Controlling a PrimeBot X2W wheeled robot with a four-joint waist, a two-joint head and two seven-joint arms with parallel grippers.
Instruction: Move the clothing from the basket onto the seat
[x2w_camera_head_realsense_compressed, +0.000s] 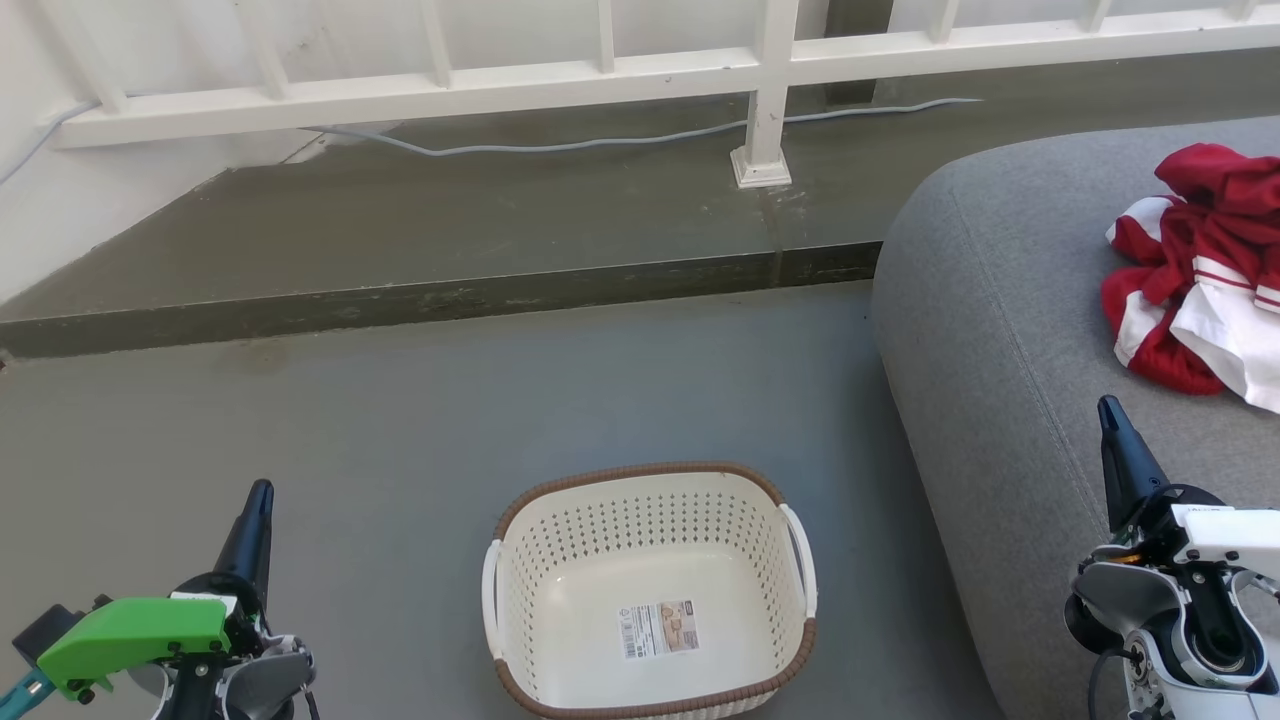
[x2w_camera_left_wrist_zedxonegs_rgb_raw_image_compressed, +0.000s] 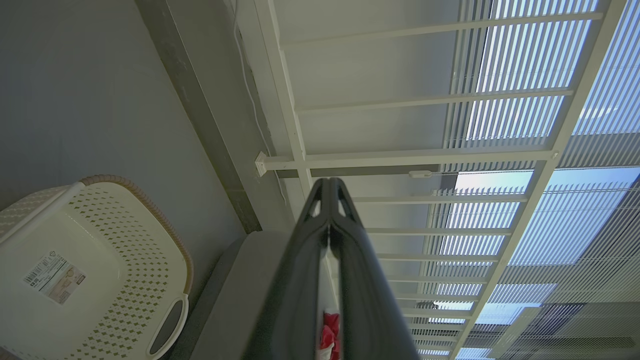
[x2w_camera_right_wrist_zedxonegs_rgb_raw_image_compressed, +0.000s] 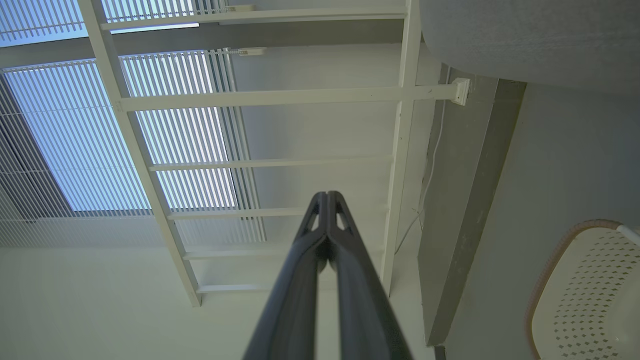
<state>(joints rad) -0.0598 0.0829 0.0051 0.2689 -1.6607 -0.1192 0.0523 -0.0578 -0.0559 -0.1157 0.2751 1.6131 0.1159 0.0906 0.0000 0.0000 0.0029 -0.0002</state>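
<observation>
The cream basket (x2w_camera_head_realsense_compressed: 520, 585) with its brown rim stands on the grey floor at the bottom centre, holding nothing but a label sticker; it also appears in the left wrist view (x2w_camera_left_wrist_zedxonegs_rgb_raw_image_compressed: 150, 250) and the right wrist view (x2w_camera_right_wrist_zedxonegs_rgb_raw_image_compressed: 580, 295). The red and white clothing (x2w_camera_head_realsense_compressed: 1195, 270) lies crumpled on the grey seat (x2w_camera_head_realsense_compressed: 990, 330) at the right. A sliver of the clothing (x2w_camera_left_wrist_zedxonegs_rgb_raw_image_compressed: 330, 336) peeks between my left fingers. My left gripper (x2w_camera_head_realsense_compressed: 259, 490) is shut and empty at the lower left, left of the basket. My right gripper (x2w_camera_head_realsense_compressed: 1108, 408) is shut and empty over the seat's front edge.
A raised dark concrete step (x2w_camera_head_realsense_compressed: 420, 300) runs across behind the basket. A white railing (x2w_camera_head_realsense_compressed: 760, 90) with a post stands on it, and a grey cable (x2w_camera_head_realsense_compressed: 560, 145) trails along its base. A white wall (x2w_camera_head_realsense_compressed: 60, 220) closes the left side.
</observation>
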